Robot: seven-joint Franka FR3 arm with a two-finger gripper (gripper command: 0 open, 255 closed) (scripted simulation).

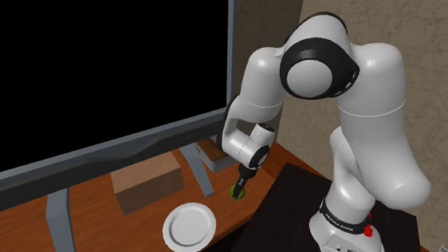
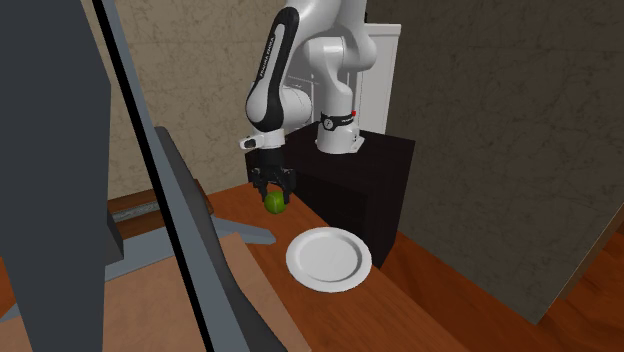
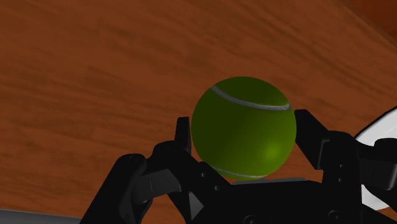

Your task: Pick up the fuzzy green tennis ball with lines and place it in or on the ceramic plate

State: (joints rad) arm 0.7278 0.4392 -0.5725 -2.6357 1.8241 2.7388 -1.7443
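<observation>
Half done, I judge: the shoulder view has the claw (image 1: 240,184) closed on the green ball (image 1: 239,193) near the tabletop's (image 1: 101,232) stand-side edge, the second exterior view the plate (image 2: 328,257) empty nearby, the wrist view fingers (image 3: 312,137) clasping it; carrying remains.

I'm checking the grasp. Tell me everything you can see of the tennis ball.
The tennis ball is a round, dull green sphere with pale grey curved seam lines. It sits clasped on both sides between the fingers of the black claw, over the brown wooden table, apart from the white plate. Whether it touches the table cannot be told.
</observation>
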